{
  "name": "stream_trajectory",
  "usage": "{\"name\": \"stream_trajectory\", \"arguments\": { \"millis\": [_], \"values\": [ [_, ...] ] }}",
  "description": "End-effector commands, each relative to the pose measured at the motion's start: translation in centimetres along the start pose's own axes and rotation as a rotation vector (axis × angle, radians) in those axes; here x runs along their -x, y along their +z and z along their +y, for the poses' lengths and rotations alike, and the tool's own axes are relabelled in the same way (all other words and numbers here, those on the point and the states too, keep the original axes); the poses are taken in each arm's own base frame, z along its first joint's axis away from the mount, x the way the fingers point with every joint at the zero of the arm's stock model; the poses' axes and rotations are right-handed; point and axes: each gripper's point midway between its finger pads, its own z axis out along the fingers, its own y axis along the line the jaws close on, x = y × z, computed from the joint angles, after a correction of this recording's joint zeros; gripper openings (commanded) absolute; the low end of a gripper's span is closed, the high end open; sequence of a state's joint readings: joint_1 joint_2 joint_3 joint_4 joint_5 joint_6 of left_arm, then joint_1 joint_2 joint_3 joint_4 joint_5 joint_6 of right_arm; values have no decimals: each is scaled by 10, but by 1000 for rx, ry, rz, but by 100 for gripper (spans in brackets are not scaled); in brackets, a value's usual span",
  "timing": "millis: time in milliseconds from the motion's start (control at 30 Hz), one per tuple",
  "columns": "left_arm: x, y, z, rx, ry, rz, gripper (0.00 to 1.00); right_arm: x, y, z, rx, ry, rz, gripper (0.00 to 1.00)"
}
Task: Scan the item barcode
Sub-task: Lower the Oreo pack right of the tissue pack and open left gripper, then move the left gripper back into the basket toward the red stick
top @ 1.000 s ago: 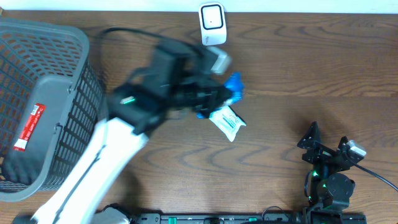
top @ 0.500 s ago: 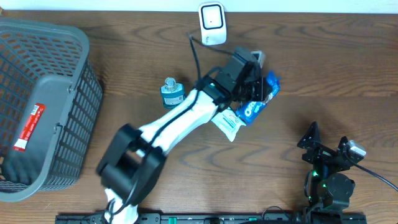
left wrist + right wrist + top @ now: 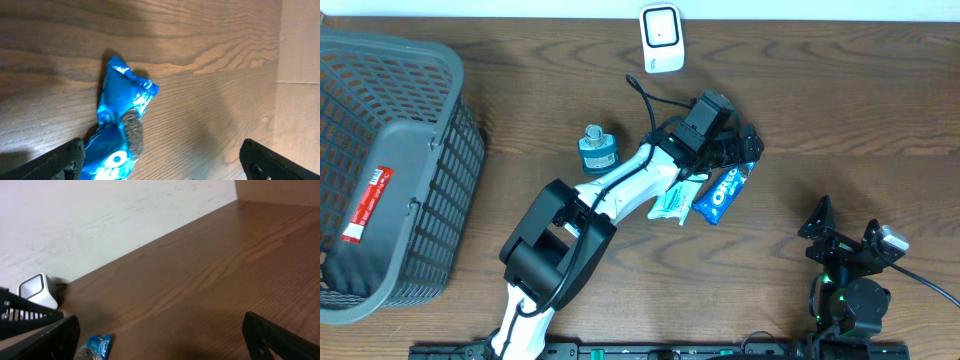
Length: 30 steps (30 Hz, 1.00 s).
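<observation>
A blue Oreo pack (image 3: 724, 191) lies flat on the wooden table, just below my left gripper (image 3: 744, 152). In the left wrist view the pack (image 3: 119, 131) rests by the left finger (image 3: 56, 163), and the gripper (image 3: 160, 167) is open wide with nothing clamped. The white barcode scanner (image 3: 662, 39) stands at the table's back edge, apart from the pack. It also shows in the right wrist view, the scanner (image 3: 38, 291) far left and the pack (image 3: 95, 348) at the bottom. My right gripper (image 3: 846, 243) stands open at the front right, empty.
A white packet (image 3: 672, 201) lies touching the Oreo pack's left side. A small teal bottle (image 3: 597, 149) stands left of the arm. A grey mesh basket (image 3: 440, 120) at far left holds a red-labelled item (image 3: 367, 206). A black cable (image 3: 642, 95) runs behind the left arm.
My left arm swung right with the Oreo pack, lowered it to the table beside the white packet and opened, letting it go. The right arm has not moved.
</observation>
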<state>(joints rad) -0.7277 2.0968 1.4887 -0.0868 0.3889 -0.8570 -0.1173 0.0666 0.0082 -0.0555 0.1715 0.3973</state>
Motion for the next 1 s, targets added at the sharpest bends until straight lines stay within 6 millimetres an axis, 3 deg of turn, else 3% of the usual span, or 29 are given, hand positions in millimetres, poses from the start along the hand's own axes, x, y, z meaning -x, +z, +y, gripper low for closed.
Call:
{"name": "stream_trajectory", "arguments": {
  "millis": [0,167,267,400,467,533,767,867,967],
  "values": [
    [4,-2,-8,-20,25,-9,99,-3,0,2,9,-15,9,99],
    [15,-17,-42,-102,170,-26,100,-3,0,2,9,-15,9,99],
    [26,-43,-68,-142,260,-73,99,-3,0,2,9,-15,9,99],
    [35,-96,-99,-163,399,-132,100,-3,0,2,9,-15,9,99],
    [45,-133,-104,-103,474,-204,100,-3,0,2,9,-15,9,99],
    [59,-172,-97,5,503,-297,100,-3,0,2,9,-15,9,99],
    [102,-344,-45,365,537,-617,100,-3,0,2,9,-15,9,99],
    [111,-410,-9,455,442,-703,100,-3,0,2,9,-15,9,99],
    [113,-474,46,593,292,-781,100,-3,0,2,9,-15,9,99]
  ]
}}
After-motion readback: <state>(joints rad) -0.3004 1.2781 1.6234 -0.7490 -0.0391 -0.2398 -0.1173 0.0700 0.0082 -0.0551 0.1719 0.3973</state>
